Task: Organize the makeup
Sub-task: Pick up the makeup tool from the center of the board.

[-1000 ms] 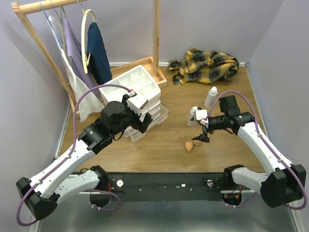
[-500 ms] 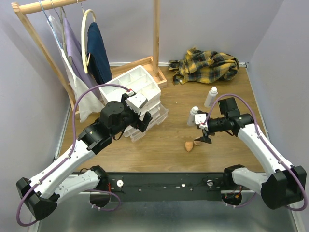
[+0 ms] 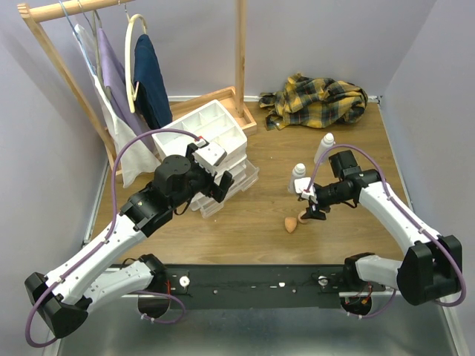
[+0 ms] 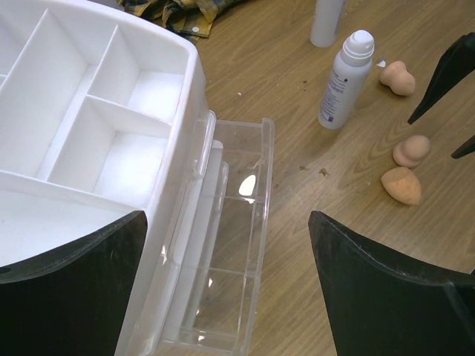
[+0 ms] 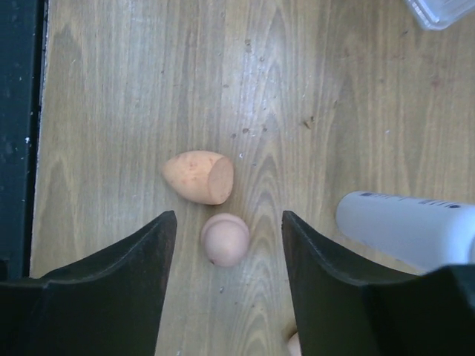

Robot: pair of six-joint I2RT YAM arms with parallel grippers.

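Action on the right side: right pincer hangs low over the worktop, fingers spread wide, straddling a round peach sponge without gripping it. Just beside that lies a cut-faced sponge, and a white bottle stands near, a second bottle farther back. Over on the left, left pincer is wide apart too, holding nothing, poised above the open clear drawer of the white drawer unit.
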